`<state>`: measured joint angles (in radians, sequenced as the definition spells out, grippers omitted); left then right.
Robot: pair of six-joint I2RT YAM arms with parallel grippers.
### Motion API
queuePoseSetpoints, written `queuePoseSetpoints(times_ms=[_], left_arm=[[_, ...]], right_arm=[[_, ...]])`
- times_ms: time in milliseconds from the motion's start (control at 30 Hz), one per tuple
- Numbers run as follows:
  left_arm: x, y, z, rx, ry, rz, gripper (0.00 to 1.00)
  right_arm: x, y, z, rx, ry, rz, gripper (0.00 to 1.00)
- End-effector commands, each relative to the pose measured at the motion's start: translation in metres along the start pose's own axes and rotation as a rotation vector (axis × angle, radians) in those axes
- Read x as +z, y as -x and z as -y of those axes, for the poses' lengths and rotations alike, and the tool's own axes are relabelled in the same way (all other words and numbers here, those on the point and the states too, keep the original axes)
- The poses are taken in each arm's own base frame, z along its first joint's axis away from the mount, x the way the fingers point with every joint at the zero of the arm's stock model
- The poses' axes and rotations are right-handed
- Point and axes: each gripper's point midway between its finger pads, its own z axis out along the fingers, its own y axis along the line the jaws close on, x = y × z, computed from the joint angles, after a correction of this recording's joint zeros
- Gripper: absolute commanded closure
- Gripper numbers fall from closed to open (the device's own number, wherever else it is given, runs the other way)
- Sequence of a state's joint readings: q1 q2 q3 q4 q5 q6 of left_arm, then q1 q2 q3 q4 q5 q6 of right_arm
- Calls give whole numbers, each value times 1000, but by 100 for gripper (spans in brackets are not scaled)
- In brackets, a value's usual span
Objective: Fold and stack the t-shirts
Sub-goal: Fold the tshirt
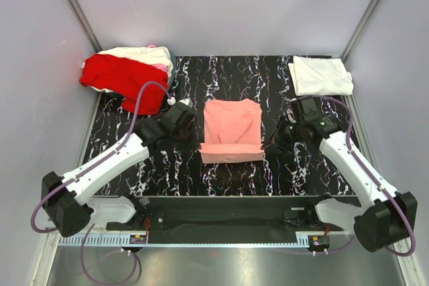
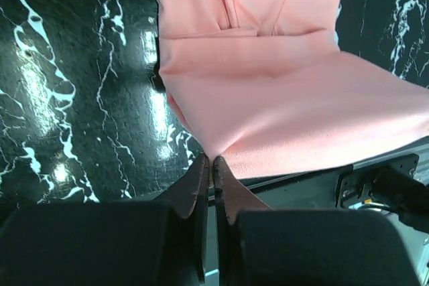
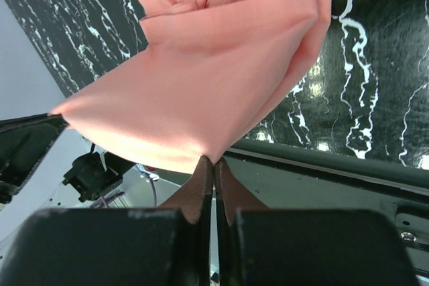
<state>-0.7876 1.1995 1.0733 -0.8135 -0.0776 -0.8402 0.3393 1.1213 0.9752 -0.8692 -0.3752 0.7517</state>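
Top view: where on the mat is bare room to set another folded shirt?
Bare: the far middle strip between the red-topped pile and the white tee. Crowded: the centre, where the left gripper and right gripper pinch the salmon tee.

The top external camera sits high above and behind the arm bases at 6 o'clock, looking down and towards 12 o'clock, far enough off to take in the whole table (image 1: 134, 165). Each wrist camera looks steeply down along its own fingers from close range. The left one is at 9 o'clock of the salmon-pink t-shirt (image 1: 231, 128) and the right one at 3 o'clock. All three views share that shirt's near fold and the table's near edge.
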Motion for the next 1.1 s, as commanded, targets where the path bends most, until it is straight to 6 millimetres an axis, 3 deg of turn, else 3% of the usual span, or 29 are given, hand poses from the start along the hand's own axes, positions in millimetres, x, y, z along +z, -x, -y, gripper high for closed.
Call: queuePoseSetpoints(times_ms=[0, 300, 400, 433, 467, 500, 533, 567, 600, 633, 667, 700, 733, 767, 800, 833, 867, 900, 967, 1000, 1033, 1067], left_arm=[[-7, 32, 10, 41, -45, 48, 94], [15, 79, 10, 91, -29, 11, 94], [22, 101, 13, 97, -35, 17, 94], [34, 105, 10, 99, -20, -2, 94], [31, 125, 14, 87, -35, 29, 93], [36, 134, 15, 84, -36, 32, 93], [47, 155, 16, 83, -34, 42, 93], [54, 163, 16, 80, -35, 32, 93], [61, 174, 16, 84, -32, 30, 93], [92, 172, 4, 81, 10, -40, 93], [91, 207, 10, 75, -11, 25, 90], [102, 221, 9, 69, -15, 32, 87], [147, 220, -5, 39, 4, -33, 79], [159, 236, -9, -2, -27, -47, 63], [185, 243, -20, -55, -7, -97, 61], [189, 255, -31, -143, -8, -102, 57], [194, 254, -28, -178, -55, -134, 52], [207, 239, -37, -203, -47, -180, 51], [199, 250, -32, -184, -78, -100, 48], [193, 244, -35, -184, -92, -67, 45], [187, 243, -35, -180, -98, -47, 43], [183, 242, -37, -179, -88, -31, 43]], right_arm=[[2, 27, -4, -36, -31, 66, 100], [2, 75, -16, -45, -33, 108, 100], [6, 98, -16, -25, -49, 121, 100], [4, 110, -19, -27, -39, 141, 100], [7, 117, -19, -20, -39, 143, 100], [19, 127, -15, -4, -52, 129, 100], [19, 144, -19, 6, -38, 147, 100], [24, 155, -20, 10, -35, 147, 100], [47, 170, -12, 36, -54, 118, 100], [44, 196, -30, 27, -17, 152, 100], [51, 216, -31, 38, -10, 158, 100], [91, 228, -9, 95, -63, 74, 100], [81, 268, -38, 42, -5, 137, 91], [92, 280, -50, 3, 48, 107, 56], [135, 274, -28, 49, 24, -26, 11], [117, 303, -55, -20, 66, 51, 1], [120, 306, -52, -29, 53, 39, 0], [128, 299, -41, -14, 18, -5, 0], [122, 300, -40, -53, 9, 16, 0], [94, 314, -69, -123, 90, 121, 0], [116, 292, -44, -47, 67, 51, 0], [111, 290, -49, -54, 106, 77, 0]])
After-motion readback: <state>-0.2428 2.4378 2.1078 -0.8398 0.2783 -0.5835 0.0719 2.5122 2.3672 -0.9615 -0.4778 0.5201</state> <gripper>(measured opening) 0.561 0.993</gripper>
